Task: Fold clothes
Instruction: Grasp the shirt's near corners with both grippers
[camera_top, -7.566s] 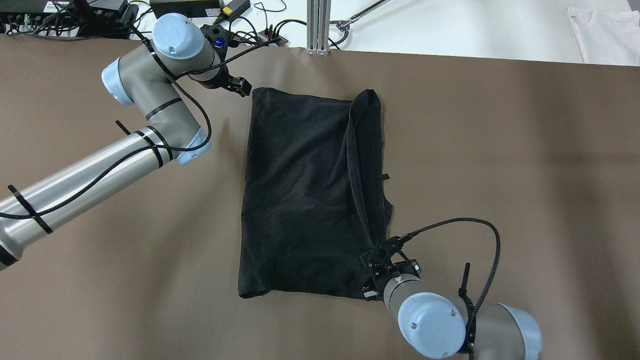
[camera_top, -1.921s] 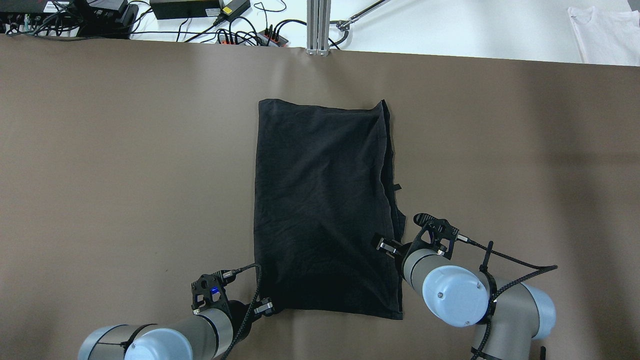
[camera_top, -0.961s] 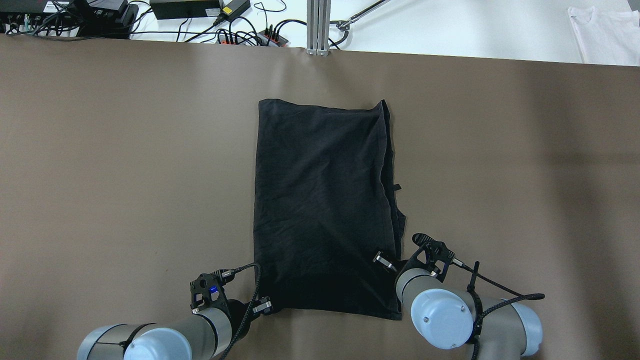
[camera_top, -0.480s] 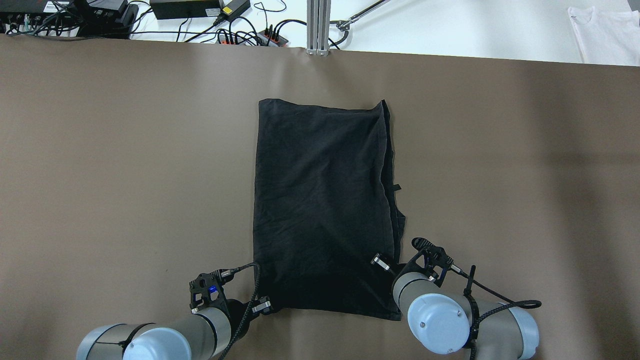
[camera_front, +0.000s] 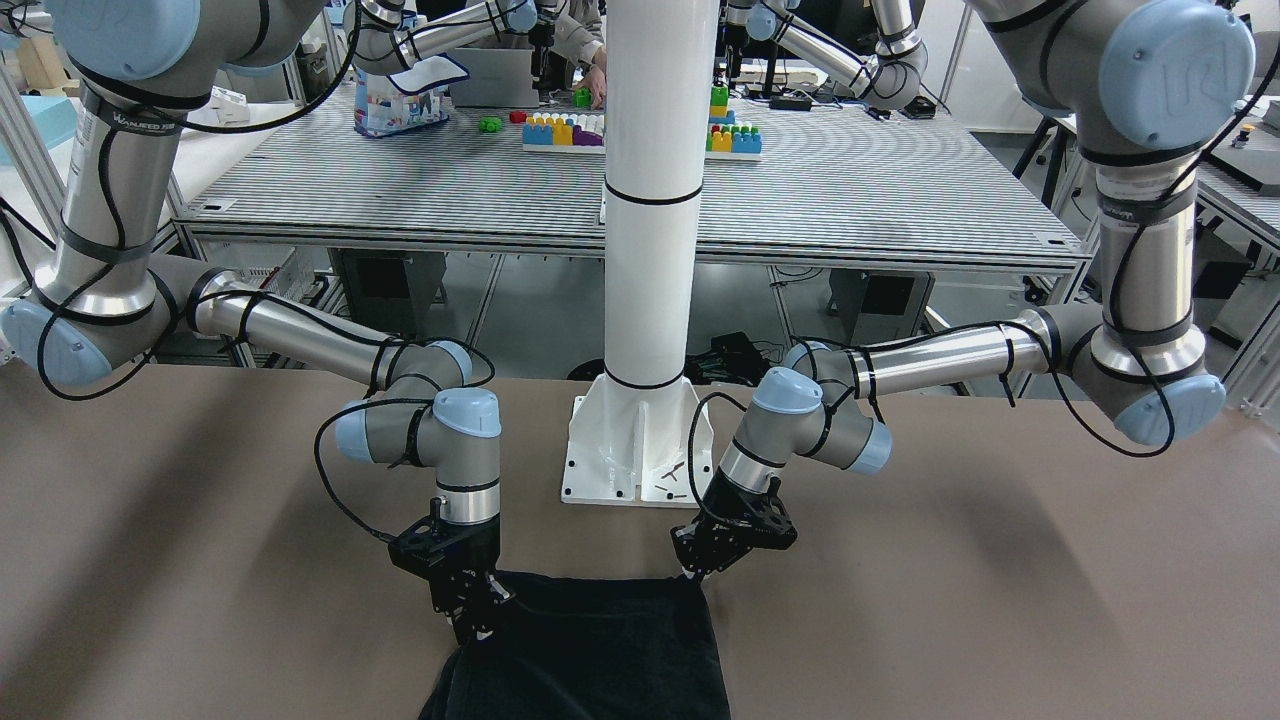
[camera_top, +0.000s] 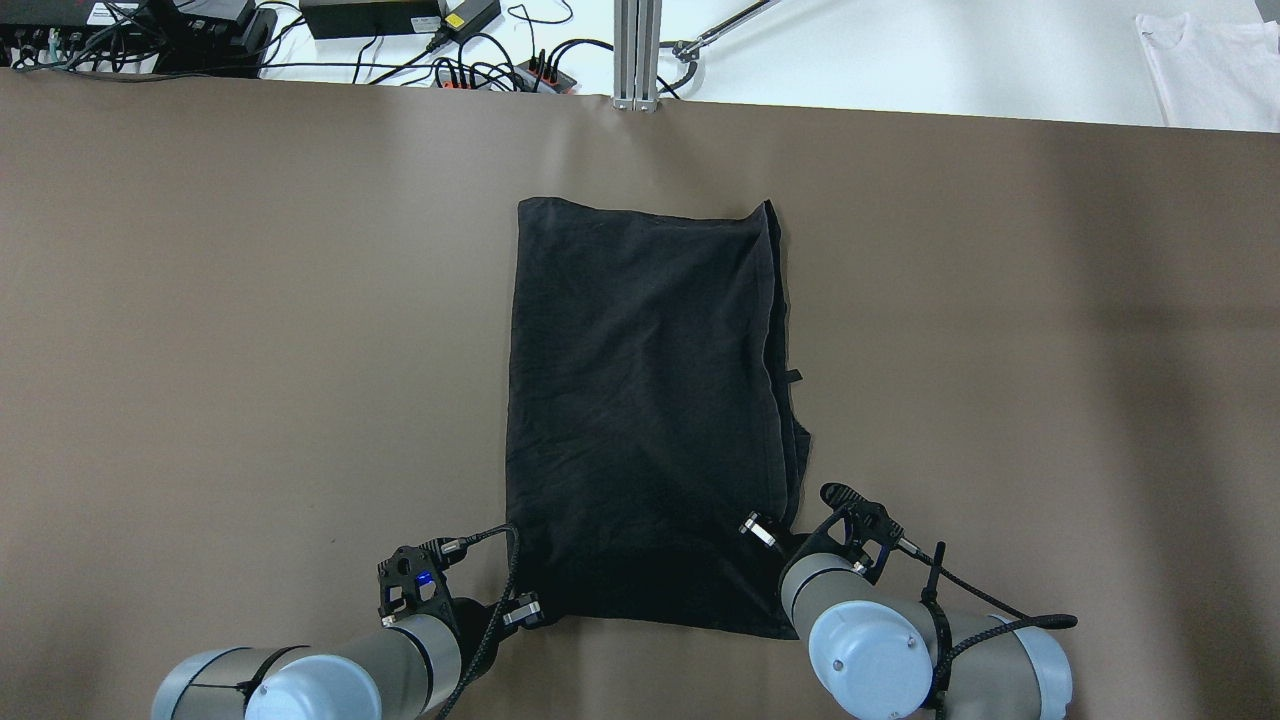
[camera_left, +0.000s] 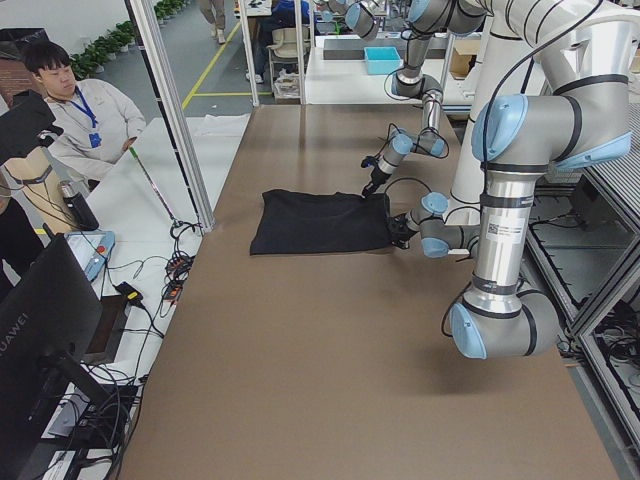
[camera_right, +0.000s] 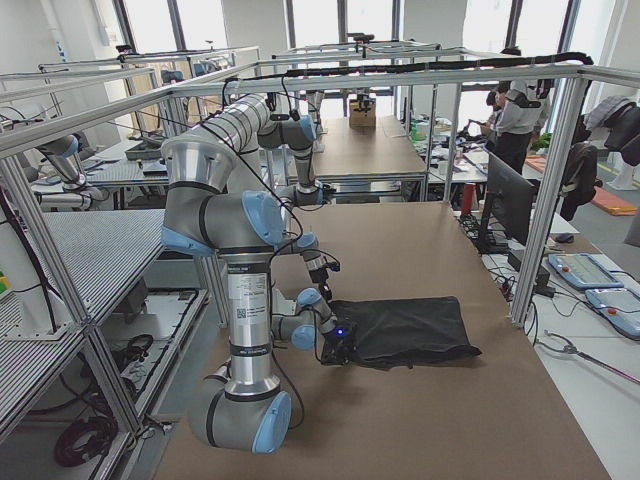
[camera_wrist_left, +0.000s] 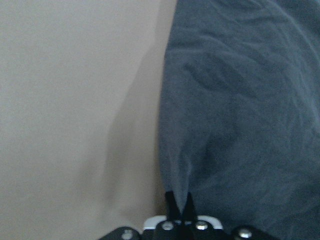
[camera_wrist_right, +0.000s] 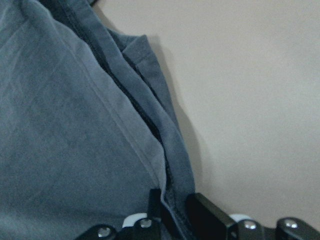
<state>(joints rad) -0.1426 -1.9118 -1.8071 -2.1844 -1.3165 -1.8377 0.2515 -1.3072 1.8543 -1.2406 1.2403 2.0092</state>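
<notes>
The clothes (camera_top: 640, 400) are one black piece lying flat on the brown table, long side running away from me, with a folded band along its right edge. My left gripper (camera_top: 530, 612) is at the near left corner; in the left wrist view its fingers (camera_wrist_left: 179, 202) are pinched shut on the cloth's edge (camera_wrist_left: 240, 125). My right gripper (camera_top: 768, 535) sits at the near right corner, and in the right wrist view (camera_wrist_right: 175, 200) it is partly open around the layered hem (camera_wrist_right: 75, 125). The front view shows both grippers, left (camera_front: 690, 572) and right (camera_front: 478, 625), low on the fabric (camera_front: 590, 650).
A white pillar's base plate (camera_front: 640, 440) stands just behind the cloth's near edge. An aluminium post (camera_top: 635, 55), cables and power bricks (camera_top: 400, 20) line the far edge, with a white garment (camera_top: 1210, 65) at far right. A person (camera_left: 75, 110) stands beyond the table.
The left arm went from the far left corner to the near left one and the raised fold now lies flat. Over the last second the right gripper slid toward the near edge.
</notes>
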